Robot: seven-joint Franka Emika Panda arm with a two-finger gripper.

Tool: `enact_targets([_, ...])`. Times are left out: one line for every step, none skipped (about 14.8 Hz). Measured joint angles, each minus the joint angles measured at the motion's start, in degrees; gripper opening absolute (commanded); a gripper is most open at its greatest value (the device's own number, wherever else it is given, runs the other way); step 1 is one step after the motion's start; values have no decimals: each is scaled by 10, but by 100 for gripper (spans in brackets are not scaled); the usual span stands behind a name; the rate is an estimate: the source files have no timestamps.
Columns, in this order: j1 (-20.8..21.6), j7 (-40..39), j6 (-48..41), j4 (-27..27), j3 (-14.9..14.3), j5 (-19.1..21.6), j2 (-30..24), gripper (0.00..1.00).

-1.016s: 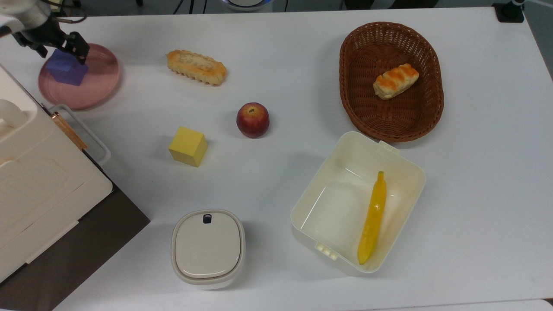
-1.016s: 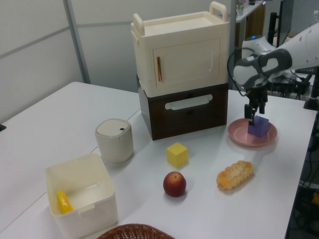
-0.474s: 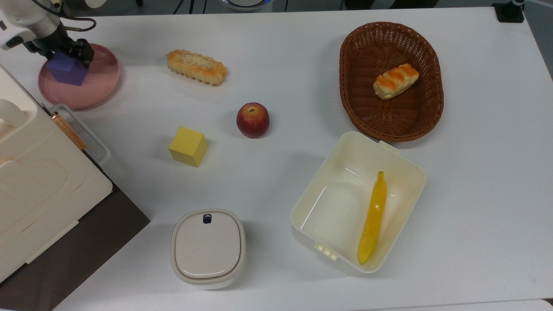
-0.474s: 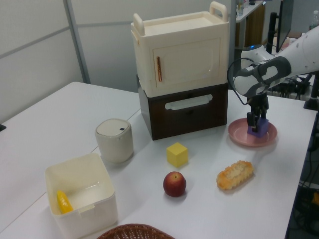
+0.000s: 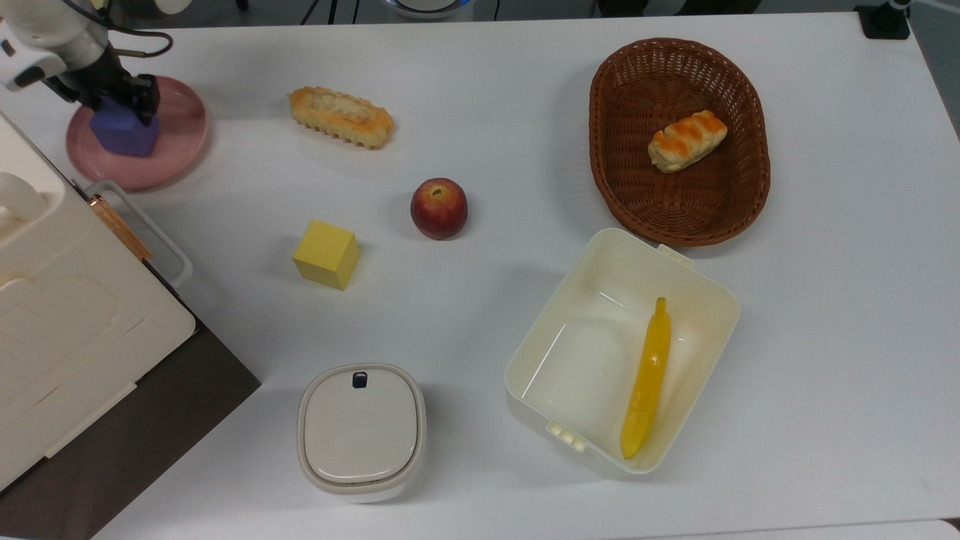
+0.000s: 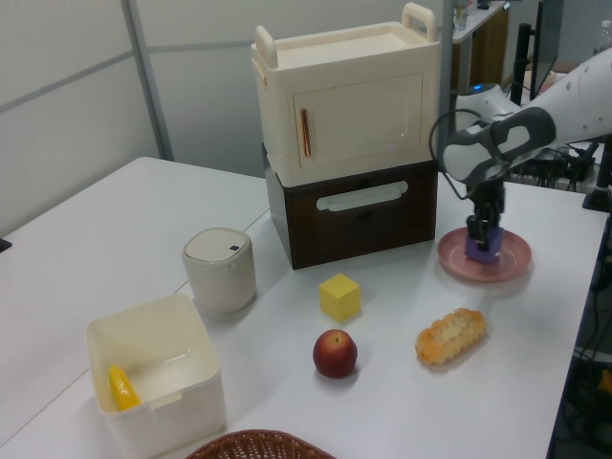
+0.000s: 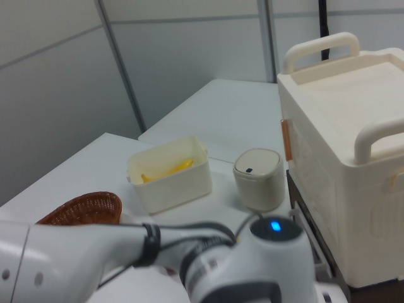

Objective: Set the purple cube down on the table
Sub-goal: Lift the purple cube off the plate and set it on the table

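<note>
The gripper sits down over the cube on the plate at the top view's far left, fingers straddling it, grip unclear; a loose hold could drop it short of the table.

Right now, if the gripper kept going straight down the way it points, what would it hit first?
The purple cube: the gripper points down with its fingers already around it. The cube sits on the pink plate.

Lab: partition panels, white table.
</note>
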Motion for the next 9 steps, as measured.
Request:
enact_targets([5, 14, -12, 9, 14, 0, -3, 34])
enact_targets([12, 35, -29, 21, 30, 0, -5, 37])
enact_targets([20, 58, -49, 33, 47, 0, -8, 53])
enact_targets([29, 82, -66, 43, 66, 0, -10, 97])
enact_targets([38, 106, -80, 51, 84, 0, -12, 100])
enact_targets([54, 141, -91, 56, 104, 0, -14, 100])
enact_targets([66, 163, -94, 57, 112, 0, -15, 100])
enact_targets([81, 184, -97, 57, 116, 0, -15, 100])
enact_targets([98, 202, -99, 57, 118, 0, -15, 100])
